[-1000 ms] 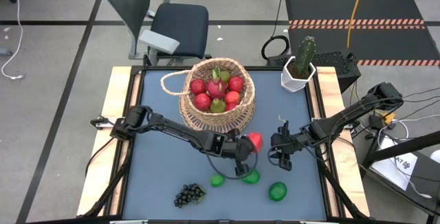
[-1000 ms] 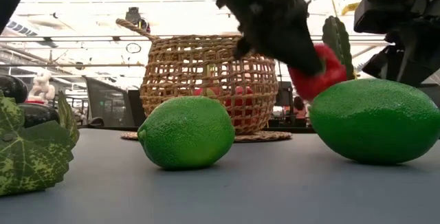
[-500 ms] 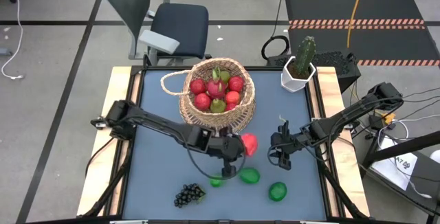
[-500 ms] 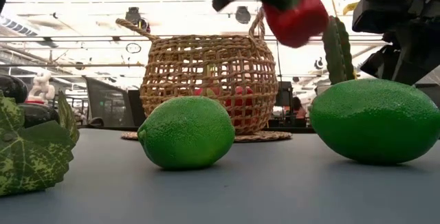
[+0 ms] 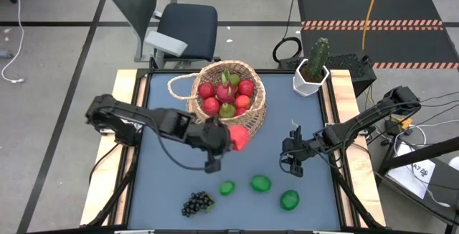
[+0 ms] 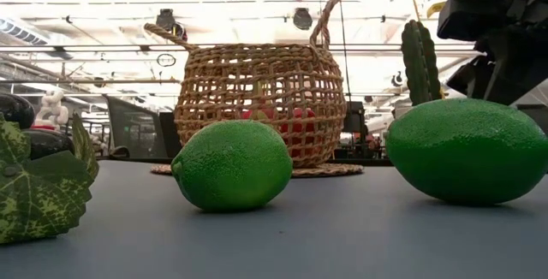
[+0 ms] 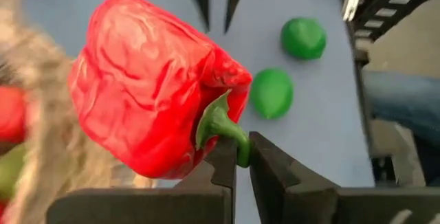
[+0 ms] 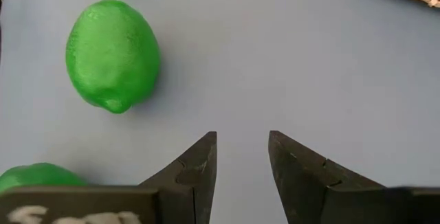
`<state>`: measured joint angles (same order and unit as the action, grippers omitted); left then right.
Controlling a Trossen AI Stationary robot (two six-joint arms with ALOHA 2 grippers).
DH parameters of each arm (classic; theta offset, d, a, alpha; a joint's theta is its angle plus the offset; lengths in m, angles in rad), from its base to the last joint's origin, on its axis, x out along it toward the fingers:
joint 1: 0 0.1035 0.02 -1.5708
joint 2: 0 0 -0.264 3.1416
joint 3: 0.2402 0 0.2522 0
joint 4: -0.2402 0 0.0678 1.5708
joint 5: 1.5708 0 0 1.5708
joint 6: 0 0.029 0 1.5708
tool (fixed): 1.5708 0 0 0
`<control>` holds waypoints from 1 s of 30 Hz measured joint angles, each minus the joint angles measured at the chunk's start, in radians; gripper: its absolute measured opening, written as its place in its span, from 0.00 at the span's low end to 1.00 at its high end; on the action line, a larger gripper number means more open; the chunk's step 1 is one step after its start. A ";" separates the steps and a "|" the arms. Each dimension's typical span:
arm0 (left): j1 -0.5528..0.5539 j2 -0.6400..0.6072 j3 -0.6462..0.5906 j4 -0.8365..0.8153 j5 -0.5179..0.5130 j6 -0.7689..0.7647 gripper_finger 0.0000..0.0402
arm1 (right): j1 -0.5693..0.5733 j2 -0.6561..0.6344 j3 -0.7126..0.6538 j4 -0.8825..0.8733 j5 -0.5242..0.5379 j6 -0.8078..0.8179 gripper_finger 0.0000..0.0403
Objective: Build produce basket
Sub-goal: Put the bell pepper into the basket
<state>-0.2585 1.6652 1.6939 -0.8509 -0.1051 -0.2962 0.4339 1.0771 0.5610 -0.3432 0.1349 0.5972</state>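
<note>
Three green fruits lie loose on the blue bench [image 5: 165, 184]: a small lime [image 5: 226, 188], a lime [image 5: 260, 184] just right of it, and a third lime [image 5: 289, 199] farther right, with one dark grape bunch [image 5: 198, 204] left of them all. One woven basket [image 5: 251, 119] stands at the bench's far middle, holding about seven pieces of produce [image 5: 227, 95], mostly red with some green and a pink one. Just beside the basket's near wall, the left end effector [image 5: 224, 139] is raised above the bench, clenched on the green stem of one red bell pepper [image 5: 238, 138]. To the right, the right end effector [image 5: 292, 164] hovers low over bare bench, fingers parted and released. One potted cactus [image 5: 313, 65] stands at the far right corner. Printed writing shows on a white sheet off to the right.
</note>
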 joint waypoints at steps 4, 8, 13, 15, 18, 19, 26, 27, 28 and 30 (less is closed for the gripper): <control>0.035 -0.064 0.000 -0.059 0.000 0.010 0.06 | 0.000 0.000 0.000 0.005 0.000 -0.008 0.31; 0.091 -0.108 0.000 -0.110 0.001 0.014 0.06 | 0.000 0.000 0.000 0.016 0.000 -0.008 0.31; 0.190 -0.145 0.000 -0.185 0.079 0.023 0.06 | 0.000 0.000 0.000 0.024 0.000 -0.008 0.31; 0.237 -0.149 0.000 -0.219 0.134 0.024 0.06 | 0.000 0.000 0.000 0.023 0.000 -0.008 0.31; 0.308 -0.148 0.000 -0.249 0.224 0.026 0.06 | 0.000 0.000 0.000 0.023 0.000 -0.010 0.31; 0.330 -0.148 0.000 -0.265 0.248 0.030 0.06 | 0.000 0.000 0.000 0.023 0.000 -0.011 0.31; 0.471 -0.148 0.000 -0.310 0.338 0.084 0.06 | 0.000 0.000 0.000 0.023 0.000 -0.016 0.31; 0.492 -0.148 0.000 -0.318 0.346 0.093 0.06 | 0.000 0.000 0.000 0.024 0.000 -0.018 0.31; 0.511 -0.148 0.000 -0.322 0.353 0.101 0.06 | 0.000 0.000 0.000 0.024 0.000 -0.019 0.31; 0.548 -0.148 0.000 -0.329 0.368 0.119 0.06 | 0.000 0.000 0.000 0.023 0.000 -0.019 0.31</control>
<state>0.2899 1.5173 1.6938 -1.1803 0.2634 -0.1773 0.4339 1.0775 0.5610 -0.3199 0.1349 0.5781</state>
